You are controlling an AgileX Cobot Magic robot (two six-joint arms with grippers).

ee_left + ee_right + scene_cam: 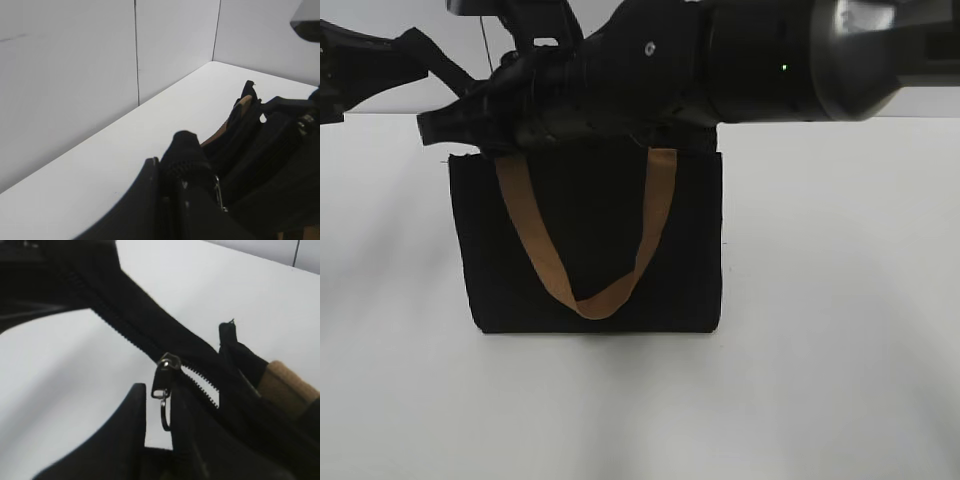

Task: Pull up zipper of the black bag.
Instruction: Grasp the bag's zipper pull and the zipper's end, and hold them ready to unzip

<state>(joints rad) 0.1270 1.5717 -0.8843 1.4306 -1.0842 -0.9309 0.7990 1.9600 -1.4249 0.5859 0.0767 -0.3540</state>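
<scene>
The black bag (590, 250) stands upright on the white table, a tan strap handle (535, 240) hanging down its front. My left gripper (172, 165) is shut on a fold of the bag's top-edge fabric with zip teeth, at the bag's left end (408, 48). My right arm reaches across the bag's top from the right. My right gripper (160, 405) has a narrow gap between its fingers. The silver zipper (167, 371) sits just above them and its ring hangs in the gap beside the right finger. The zip line is closed on the far side of the slider and parted on the near side.
The white table (820, 350) spreads round the bag on all sides. White wall panels (75, 75) stand behind its far edge. The right arm's bulky body (770, 60) hides the bag's top edge in the exterior view.
</scene>
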